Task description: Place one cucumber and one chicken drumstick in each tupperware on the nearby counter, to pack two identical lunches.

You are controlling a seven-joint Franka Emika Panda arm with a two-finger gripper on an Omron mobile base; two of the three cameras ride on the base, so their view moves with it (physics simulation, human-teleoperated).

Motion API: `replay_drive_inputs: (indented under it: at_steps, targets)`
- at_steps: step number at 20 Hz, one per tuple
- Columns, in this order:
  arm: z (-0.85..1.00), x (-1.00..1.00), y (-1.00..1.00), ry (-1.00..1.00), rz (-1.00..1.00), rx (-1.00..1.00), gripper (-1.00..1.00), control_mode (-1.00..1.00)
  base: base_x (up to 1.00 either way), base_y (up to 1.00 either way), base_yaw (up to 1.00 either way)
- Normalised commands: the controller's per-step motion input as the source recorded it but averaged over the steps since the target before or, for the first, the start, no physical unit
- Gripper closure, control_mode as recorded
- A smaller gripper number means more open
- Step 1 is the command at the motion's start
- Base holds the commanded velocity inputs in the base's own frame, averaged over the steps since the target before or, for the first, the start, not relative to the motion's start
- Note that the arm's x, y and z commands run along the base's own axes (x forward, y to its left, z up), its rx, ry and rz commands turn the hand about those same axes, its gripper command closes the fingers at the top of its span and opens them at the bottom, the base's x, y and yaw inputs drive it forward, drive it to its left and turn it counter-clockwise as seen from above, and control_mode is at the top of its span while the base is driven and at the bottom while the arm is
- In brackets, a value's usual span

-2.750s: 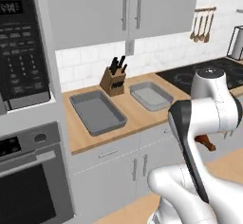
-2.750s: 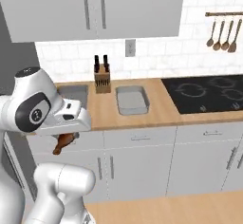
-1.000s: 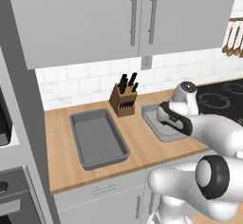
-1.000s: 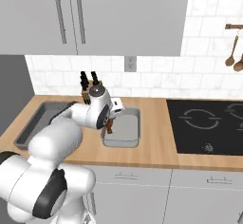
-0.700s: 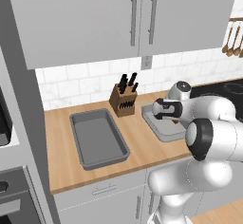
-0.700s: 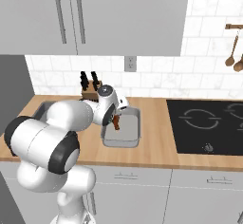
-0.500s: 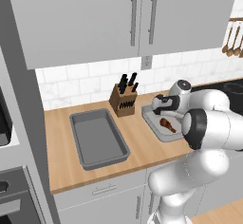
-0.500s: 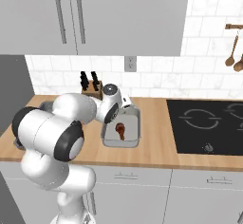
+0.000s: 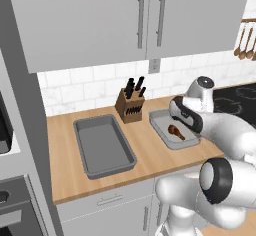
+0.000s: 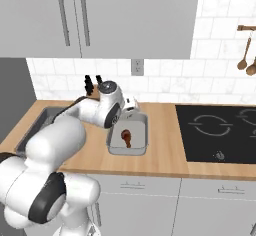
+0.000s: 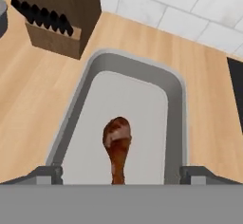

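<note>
Drumstick [image 11: 117, 147] lies flat in the tupperware [image 11: 175, 109] nearest the stovetop, so I have my pincer [image 11: 121, 173] spread wide just above it, holding nothing; the other tupperware [image 9: 82, 152] sits bare on the bench [image 9: 150, 152].

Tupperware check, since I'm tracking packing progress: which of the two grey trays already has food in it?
The tupperware nearer the stovetop, right of the knife block, holds a chicken drumstick. The larger-looking tray left of the block holds nothing.

Brown drumstick [image 11: 117, 148] flat in tupperware [image 11: 176, 99]
</note>
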Motion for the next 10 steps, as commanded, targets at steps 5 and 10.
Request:
replay_drive_inputs:
  at_steps: [5,10]
  targets:
    - [1.0,-1.0,-0.07,-0.05,-0.13,0.0,-1.0,-1.0,0.0,0.0,0.0]
    - [0.75,-1.0,-0.25,-0.09,0.02,0.0,-1.0,-1.0,0.0,0.0,0.0]
